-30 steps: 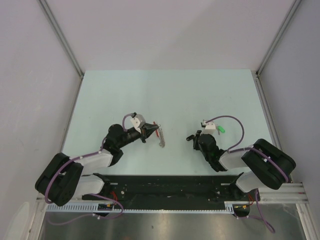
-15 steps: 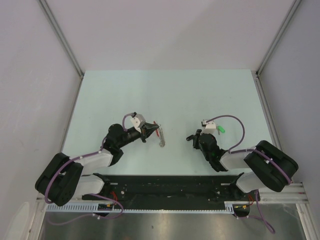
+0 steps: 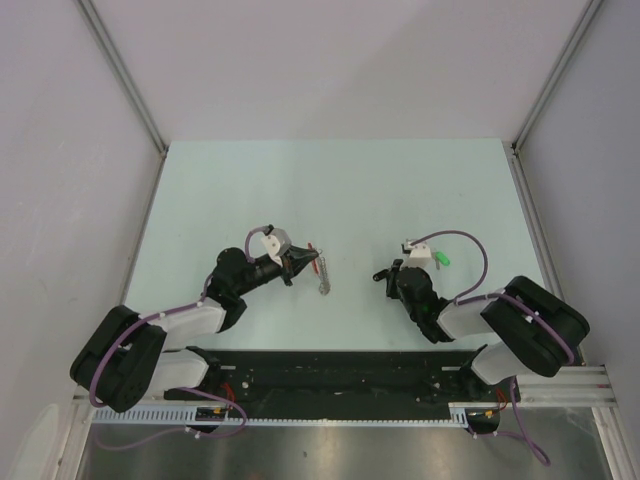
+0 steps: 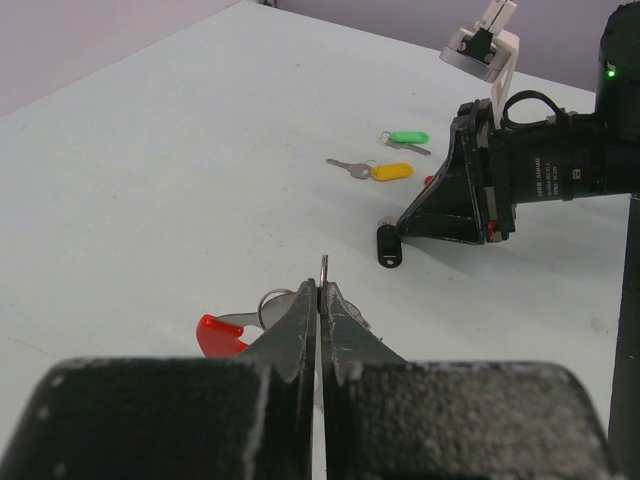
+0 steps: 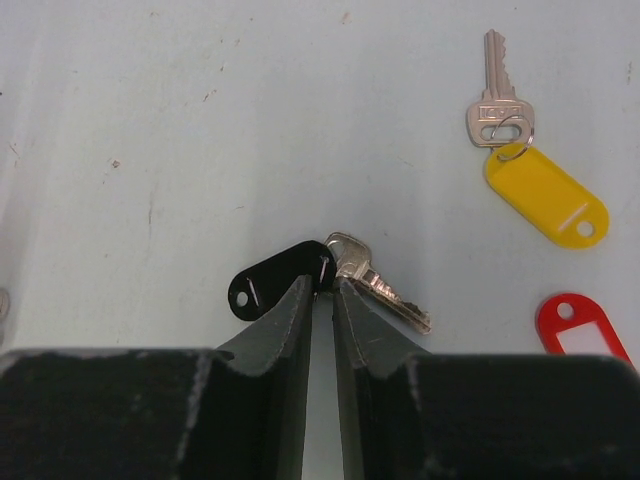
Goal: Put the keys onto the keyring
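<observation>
**Top view.** The left gripper [image 3: 312, 258] sits at the keyring [image 3: 321, 272] near the middle of the table [image 3: 300, 180]. The right gripper [image 3: 386, 277] is low over the surface, well apart to the right. The green key [image 3: 442, 260] lies just behind its wrist.

**Left wrist.** The left gripper's jaws are clenched on the keyring. A thin sliver of metal ring pokes up between the tips, and the red arc [image 4: 215, 335] hangs just below. This grip probably steadies the loop so a key can be brought to it. Opposite, the right gripper [image 4: 388, 224] points down at the black key [image 4: 388, 247]. The yellow key [image 4: 385, 172] and the green key lie beyond, near each other.

**Right wrist.** The right gripper's jaws stand a slit apart. They straddle the spot where the black key's tag [image 5: 272, 283] meets its silver blade (the small link ring shows edge-on right there). I cannot tell whether they actually bite on it or only bracket it. The key looks flat on the table, so I judge this step to be the pickup. The yellow key and the red key [image 5: 578, 325] lie loose to the right. No key is on the keyring yet.
</observation>
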